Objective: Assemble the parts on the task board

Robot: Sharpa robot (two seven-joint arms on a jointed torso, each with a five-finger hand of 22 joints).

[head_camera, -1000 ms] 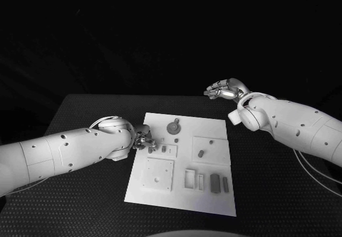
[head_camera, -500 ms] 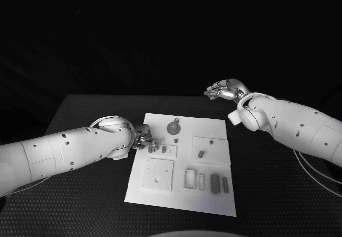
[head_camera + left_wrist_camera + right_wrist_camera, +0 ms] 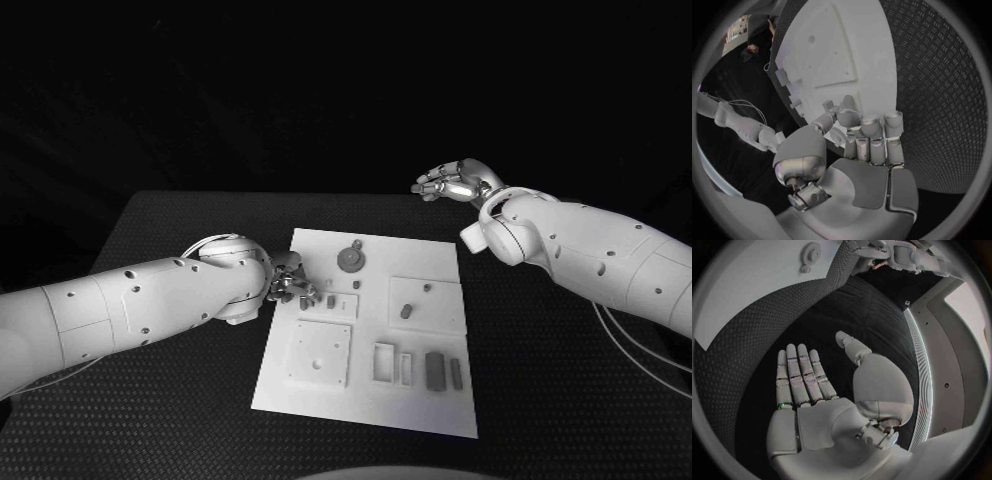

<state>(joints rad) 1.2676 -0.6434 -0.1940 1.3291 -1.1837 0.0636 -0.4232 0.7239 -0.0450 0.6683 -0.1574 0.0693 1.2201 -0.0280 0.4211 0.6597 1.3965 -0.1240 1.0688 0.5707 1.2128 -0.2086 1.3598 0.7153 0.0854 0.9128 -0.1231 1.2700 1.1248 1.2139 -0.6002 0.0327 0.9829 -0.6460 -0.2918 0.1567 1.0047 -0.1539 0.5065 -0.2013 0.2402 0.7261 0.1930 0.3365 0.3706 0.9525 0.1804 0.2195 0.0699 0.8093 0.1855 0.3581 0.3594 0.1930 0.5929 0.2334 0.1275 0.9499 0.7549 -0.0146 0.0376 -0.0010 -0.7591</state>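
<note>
The left hand (image 3: pixel 289 282) sits at the task board's (image 3: pixel 433 405) left edge, fingers curled over small parts (image 3: pixel 330 300); grasp unclear. The right hand (image 3: pixel 453 181), released, hovers far right.

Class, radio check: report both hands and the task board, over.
Left hand at task board left edge, fingers curled, grip unclear. Right hand open, off beyond the board. Parts lie on board. Nothing in the way.

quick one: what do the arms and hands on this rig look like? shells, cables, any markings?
Both arms have smooth white shells dotted with small dark screw holes. The left hand and right hand are silver metal with jointed, segmented fingers and rounded thumb housings. Thin pale cables loop at the left wrist and trail beside the right arm. No markings visible.
</note>
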